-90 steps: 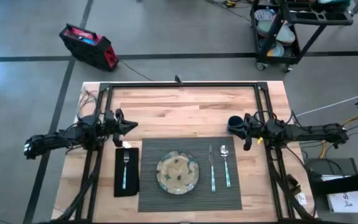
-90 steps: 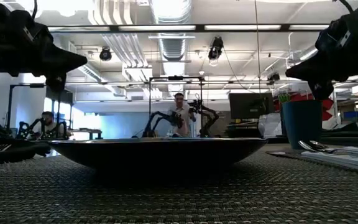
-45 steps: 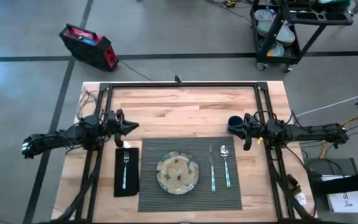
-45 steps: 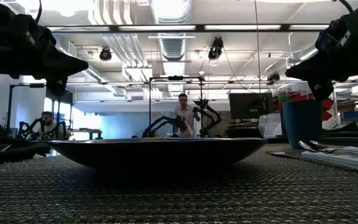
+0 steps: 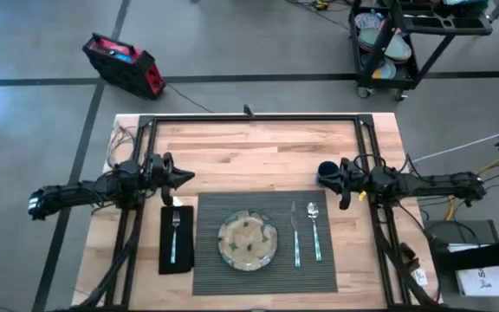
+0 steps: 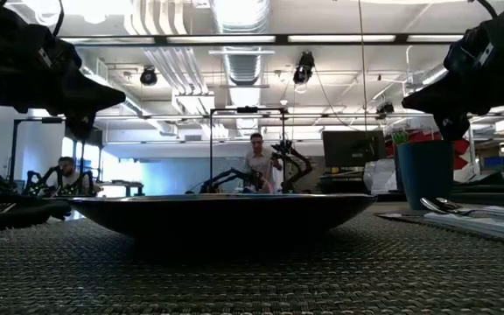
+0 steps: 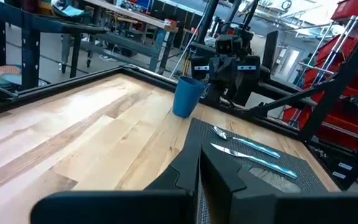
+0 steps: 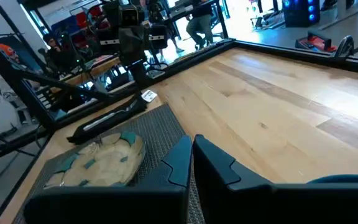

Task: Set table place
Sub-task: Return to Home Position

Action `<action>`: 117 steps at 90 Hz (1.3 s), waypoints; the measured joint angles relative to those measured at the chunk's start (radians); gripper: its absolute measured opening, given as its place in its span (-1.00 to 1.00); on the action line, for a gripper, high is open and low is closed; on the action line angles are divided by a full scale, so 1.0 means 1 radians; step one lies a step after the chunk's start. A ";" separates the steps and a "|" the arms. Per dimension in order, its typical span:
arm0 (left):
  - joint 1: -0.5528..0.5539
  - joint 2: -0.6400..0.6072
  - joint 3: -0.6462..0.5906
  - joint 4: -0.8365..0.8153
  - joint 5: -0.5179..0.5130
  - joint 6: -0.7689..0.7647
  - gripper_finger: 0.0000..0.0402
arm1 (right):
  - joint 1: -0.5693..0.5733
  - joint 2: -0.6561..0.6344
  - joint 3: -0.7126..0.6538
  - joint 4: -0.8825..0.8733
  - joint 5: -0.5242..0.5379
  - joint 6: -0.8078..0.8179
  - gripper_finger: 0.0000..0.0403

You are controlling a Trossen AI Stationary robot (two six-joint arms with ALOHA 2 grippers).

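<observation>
Table place [image 5: 319, 277] looks compl.: plate [image 5: 247, 241], napkin [image 5: 166, 260], cup [image 5: 327, 174] laid. Left gripper [image 5: 186, 177], right gripper [image 5: 342, 181] empty, fingers pressed together; only homing seems left.

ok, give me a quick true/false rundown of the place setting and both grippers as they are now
1. The fork lies on the napkin. True.
2. The cup stands on the placemat. False: it stands on the bare table, off the mat's corner.
3. The knife and spoon lie side by side on the placemat. True.
4. The left gripper holds the fork. False: it is shut, empty, above the table.
5. The right gripper is open. False: it is shut, beside the cup.
</observation>
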 joint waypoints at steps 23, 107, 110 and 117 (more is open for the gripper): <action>0.000 0.021 0.000 -0.001 0.000 0.000 -1.00 | 0.000 0.000 0.000 0.000 0.000 0.000 -1.00; 0.000 0.056 0.000 -0.001 0.000 0.000 -1.00 | 0.000 0.000 0.000 0.000 0.000 0.000 -1.00; 0.000 0.056 0.000 -0.001 0.000 0.000 -1.00 | 0.000 0.000 0.000 0.000 0.000 0.000 -1.00; 0.000 0.056 0.000 -0.001 0.000 0.000 -1.00 | 0.000 0.000 0.000 0.000 0.000 0.000 -1.00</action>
